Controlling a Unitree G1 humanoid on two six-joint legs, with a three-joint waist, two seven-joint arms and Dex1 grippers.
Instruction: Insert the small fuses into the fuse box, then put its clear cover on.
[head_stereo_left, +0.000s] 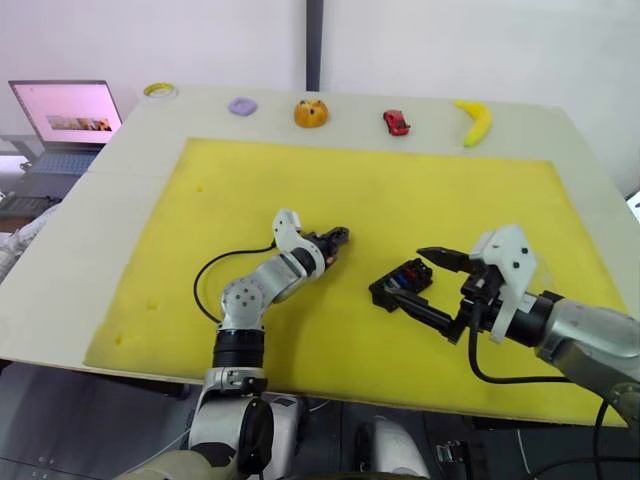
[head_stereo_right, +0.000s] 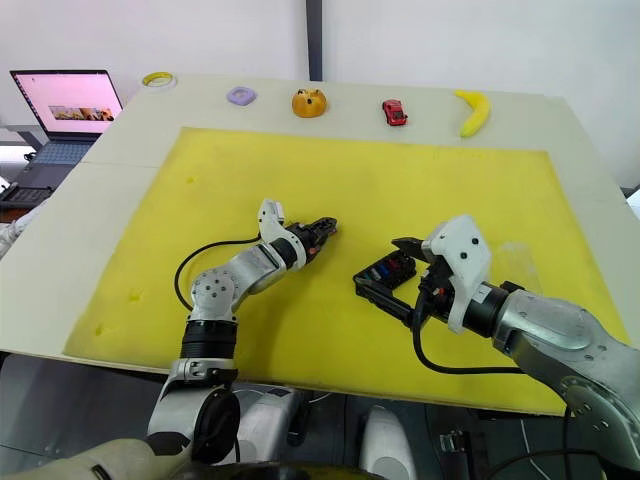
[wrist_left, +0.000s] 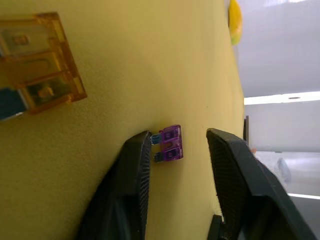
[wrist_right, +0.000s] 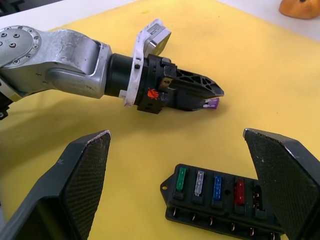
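Note:
The black fuse box lies on the yellow mat, with green, pale, blue and red small fuses standing in its slots. My right gripper is open wide, one finger on each side of the fuse box. My left gripper is open low over the mat, and a purple fuse lies between its fingers, against one of them. An amber fuse lies on the mat nearer my left wrist camera. A faint transparent patch beside my right wrist may be the clear cover.
Along the table's far edge stand a tape ring, a purple piece, an orange object, a red toy car and a banana. A laptop sits off the far left corner.

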